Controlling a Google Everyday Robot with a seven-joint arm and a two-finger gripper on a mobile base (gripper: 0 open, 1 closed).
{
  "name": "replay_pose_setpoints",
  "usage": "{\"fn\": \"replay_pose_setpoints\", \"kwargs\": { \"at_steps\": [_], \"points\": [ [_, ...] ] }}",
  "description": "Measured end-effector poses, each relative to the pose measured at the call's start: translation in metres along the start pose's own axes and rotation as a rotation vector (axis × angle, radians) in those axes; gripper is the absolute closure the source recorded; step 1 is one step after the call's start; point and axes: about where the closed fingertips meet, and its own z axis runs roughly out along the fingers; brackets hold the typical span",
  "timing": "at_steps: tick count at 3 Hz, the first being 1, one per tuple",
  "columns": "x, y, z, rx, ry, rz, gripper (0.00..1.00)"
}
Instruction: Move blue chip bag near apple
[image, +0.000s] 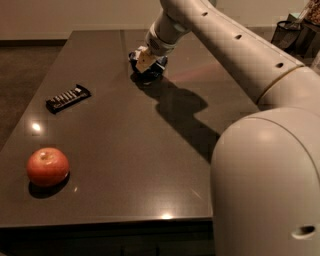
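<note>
Camera view: the only view, looking along a dark, glossy table (125, 150) from its near edge.
My gripper (145, 62): at the far part of the table, a little left of the middle. It is lowered onto the blue chip bag (157, 68).
My arm (225, 40): pale and dotted with small holes. It reaches in from the right and slants down toward the bag.
Gripper state: I cannot tell whether it is apart or clamped on the bag, because it sits right over the foil and hides the contact.
Blue chip bag: on the tabletop at the far side, directly under my gripper. Dark blue foil with white patches shows on either side of it.
Apple (47, 166): red-orange with a paler top and a stem dimple. It sits near the table's near left corner, well apart from the bag.
Black wrapper (68, 98): flat, bar-shaped, with white stripes. It lies on the left side of the table between the apple and the bag and touches neither.
Shadow (185, 107): my arm's dark shadow runs across the tabletop from the bag toward the near right.
My body (265, 185): a large pale rounded shell that fills the near right of the view.
</note>
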Motion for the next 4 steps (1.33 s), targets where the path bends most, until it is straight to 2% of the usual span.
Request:
{"fn": "replay_pose_setpoints", "kwargs": {
  "at_steps": [1, 2, 4],
  "points": [
    [0.004, 0.016, -0.029, -0.03, -0.021, -0.068, 0.87],
    [0.017, 0.041, -0.062, -0.085, -0.053, -0.149, 1.0],
    [0.06, 0.088, -0.115, -0.213, -0.11, -0.29, 1.0]
  ]
}}
